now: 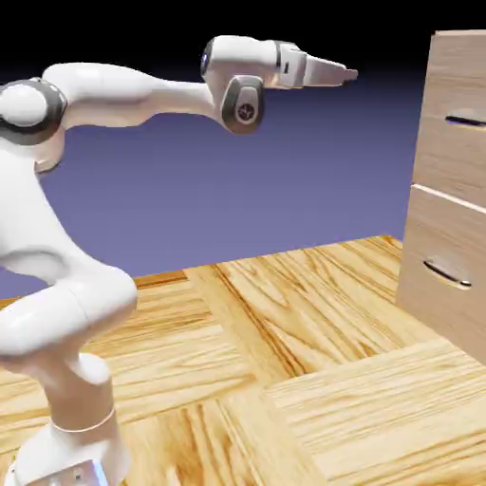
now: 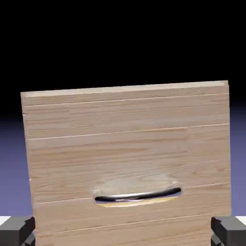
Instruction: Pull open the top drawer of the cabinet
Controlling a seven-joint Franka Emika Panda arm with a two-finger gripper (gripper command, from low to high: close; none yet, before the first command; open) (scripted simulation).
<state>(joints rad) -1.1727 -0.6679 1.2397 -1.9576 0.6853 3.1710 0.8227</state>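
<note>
The cabinet (image 1: 446, 218) stands at the right edge of the exterior view, a light-brown wood-grain chest. Its top drawer (image 1: 454, 157) carries a slim dark handle (image 1: 465, 121). My gripper (image 1: 347, 73) points level toward the cabinet, well short of it and a little higher than that handle. In the hand view the top drawer (image 2: 125, 153) faces me with its dark bar handle (image 2: 138, 194) low in the middle. My gripper (image 2: 123, 233) is open; its grey fingertips (image 2: 17, 230) sit far apart in the bottom corners with nothing between them.
A second drawer front with its own handle (image 1: 446, 273) lies below the top one. The wood parquet floor (image 1: 285, 361) spreads between the robot's base and the cabinet. Behind is a plain blue-violet backdrop.
</note>
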